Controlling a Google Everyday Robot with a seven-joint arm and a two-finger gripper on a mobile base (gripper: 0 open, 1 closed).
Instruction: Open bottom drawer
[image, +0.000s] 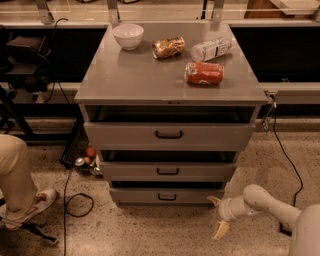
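Observation:
The bottom drawer (167, 196) is the lowest and shallowest of three grey fronts in the metal cabinet, with a small black bar handle (167, 197) at its centre. It sits slightly pulled out, like the two above it. My gripper (218, 215) is low near the floor, just right of the bottom drawer's right end and a little in front of it. Its two cream fingers (220, 230) are spread apart and hold nothing. It does not touch the handle.
The cabinet top (125, 80) carries a white bowl (128, 35), a gold-brown can (168, 47), a lying plastic bottle (211, 49) and a red can (203, 73). A person's leg and shoe (20, 195) are at the left. Cables (75, 200) and small items (86, 157) lie on the floor left of the cabinet.

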